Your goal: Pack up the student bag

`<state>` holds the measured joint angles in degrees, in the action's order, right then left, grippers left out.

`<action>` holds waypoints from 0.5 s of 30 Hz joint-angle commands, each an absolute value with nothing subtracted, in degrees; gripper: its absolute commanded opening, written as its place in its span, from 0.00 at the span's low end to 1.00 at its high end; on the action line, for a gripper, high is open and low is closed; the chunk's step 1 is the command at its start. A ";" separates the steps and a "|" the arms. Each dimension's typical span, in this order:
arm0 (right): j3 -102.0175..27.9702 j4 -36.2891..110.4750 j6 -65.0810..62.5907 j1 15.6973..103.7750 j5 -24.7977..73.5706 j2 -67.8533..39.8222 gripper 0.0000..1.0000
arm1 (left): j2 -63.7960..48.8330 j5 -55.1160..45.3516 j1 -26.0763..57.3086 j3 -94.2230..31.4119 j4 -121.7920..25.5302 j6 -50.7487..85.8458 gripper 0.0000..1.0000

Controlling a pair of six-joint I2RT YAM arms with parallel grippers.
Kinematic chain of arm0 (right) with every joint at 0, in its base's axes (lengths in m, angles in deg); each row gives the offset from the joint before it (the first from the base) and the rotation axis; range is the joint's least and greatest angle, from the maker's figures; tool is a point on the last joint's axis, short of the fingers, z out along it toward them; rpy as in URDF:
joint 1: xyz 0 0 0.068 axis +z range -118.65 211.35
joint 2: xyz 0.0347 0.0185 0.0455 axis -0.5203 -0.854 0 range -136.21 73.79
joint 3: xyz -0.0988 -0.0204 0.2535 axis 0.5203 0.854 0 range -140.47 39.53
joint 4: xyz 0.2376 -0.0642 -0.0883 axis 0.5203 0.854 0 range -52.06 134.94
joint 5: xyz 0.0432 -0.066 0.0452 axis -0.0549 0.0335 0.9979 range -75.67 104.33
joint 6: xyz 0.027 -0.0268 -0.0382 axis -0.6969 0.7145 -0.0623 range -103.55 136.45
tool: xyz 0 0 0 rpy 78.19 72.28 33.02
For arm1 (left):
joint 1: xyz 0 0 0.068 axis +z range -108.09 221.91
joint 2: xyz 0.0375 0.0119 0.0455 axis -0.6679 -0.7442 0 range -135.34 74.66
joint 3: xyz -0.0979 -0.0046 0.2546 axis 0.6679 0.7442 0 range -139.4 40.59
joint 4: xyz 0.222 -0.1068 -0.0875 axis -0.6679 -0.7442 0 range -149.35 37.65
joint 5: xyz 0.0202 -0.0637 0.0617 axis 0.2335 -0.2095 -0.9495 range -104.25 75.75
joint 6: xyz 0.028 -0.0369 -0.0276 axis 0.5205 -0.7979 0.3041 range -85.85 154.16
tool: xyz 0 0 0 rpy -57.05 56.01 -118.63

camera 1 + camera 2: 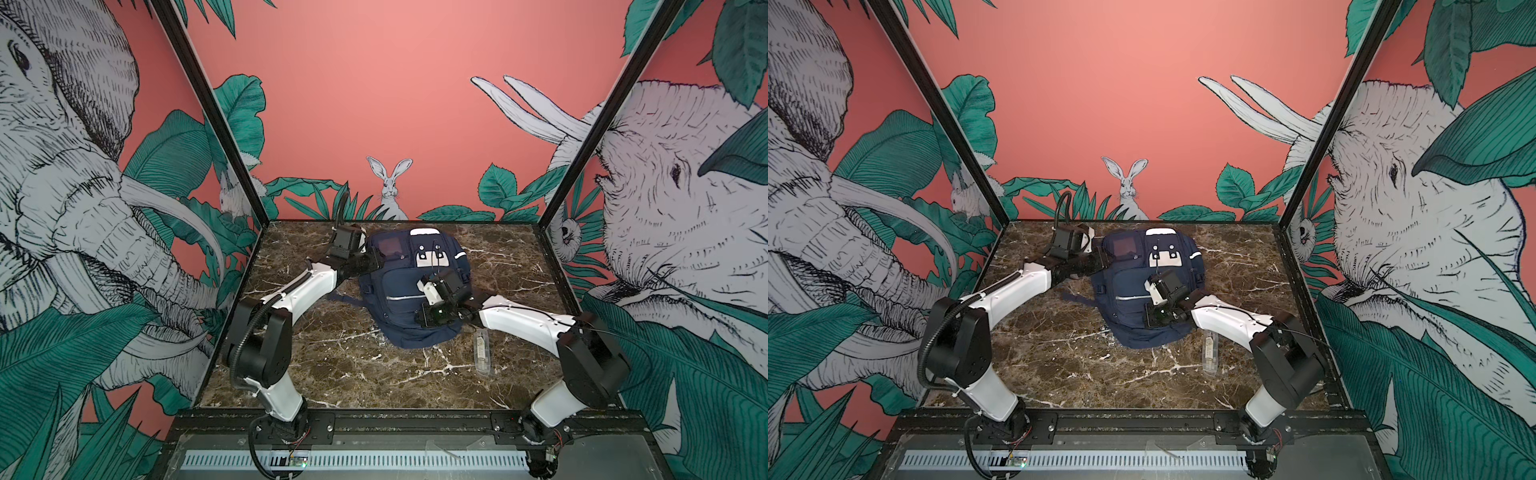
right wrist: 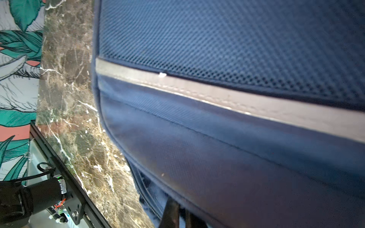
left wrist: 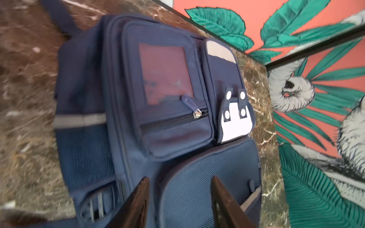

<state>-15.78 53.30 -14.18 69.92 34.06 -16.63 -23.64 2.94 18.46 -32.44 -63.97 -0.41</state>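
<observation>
the student bag (image 1: 399, 291) lies flat on the table (image 1: 332, 365), long axis pointing at the back wall. left gripper (image 3: 180, 178) hovers over its far-left corner, jaws apart, empty. right gripper (image 2: 177, 207), closed, sits at the bag's near-right flank, nearer the clear case (image 1: 482, 353) just beside the bag.

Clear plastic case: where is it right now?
In a top view the clear plastic case lies flat on the marble table, right of centre, just off the near right corner of the student bag, beside the right arm.
</observation>
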 commanded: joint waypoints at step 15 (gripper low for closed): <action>-16.70 57.01 -8.19 64.71 34.79 -16.20 0.00 | -37.13 13.18 14.84 -48.44 -80.04 16.00 0.46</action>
